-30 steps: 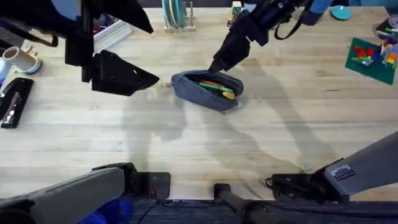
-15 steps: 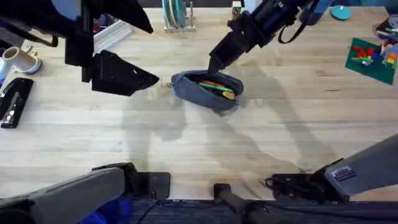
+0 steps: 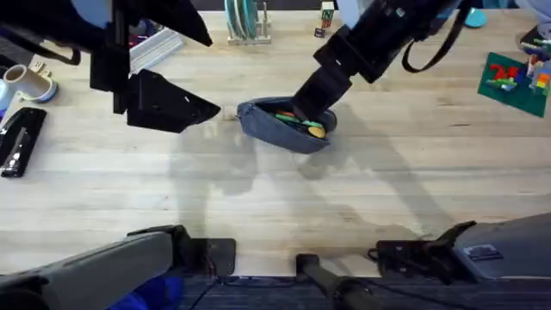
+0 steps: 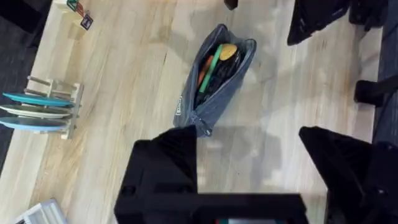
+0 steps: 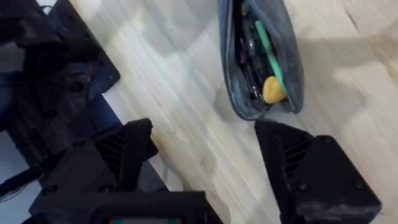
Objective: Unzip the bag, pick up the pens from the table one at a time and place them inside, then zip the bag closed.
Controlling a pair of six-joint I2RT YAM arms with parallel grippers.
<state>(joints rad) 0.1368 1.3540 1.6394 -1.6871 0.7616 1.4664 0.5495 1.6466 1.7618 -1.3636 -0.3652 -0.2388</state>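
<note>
The grey-blue bag (image 3: pixel 274 127) lies on the table (image 3: pixel 275 207) near the centre with its zipper open. A green pen (image 4: pixel 204 71) and an orange pen (image 4: pixel 227 53) lie inside it, and the green pen (image 5: pixel 267 42) also shows through the opening in the right wrist view. My right gripper (image 3: pixel 308 108) hovers over the bag's right end, open and holding nothing; the bag (image 5: pixel 261 62) lies just beyond its fingertips. My left gripper (image 3: pixel 185 105) hangs open and empty to the left of the bag (image 4: pixel 217 87), apart from it.
A rack of blue plates (image 3: pixel 244 21) stands at the back edge. A mug (image 3: pixel 30 82) and a black stapler (image 3: pixel 21 138) sit at the far left. A green baseplate with bricks (image 3: pixel 515 79) is at the far right. Bare wood lies in front of the bag.
My right arm has come further over the bag, and now covers its right end. The left arm and the bag have not moved.
</note>
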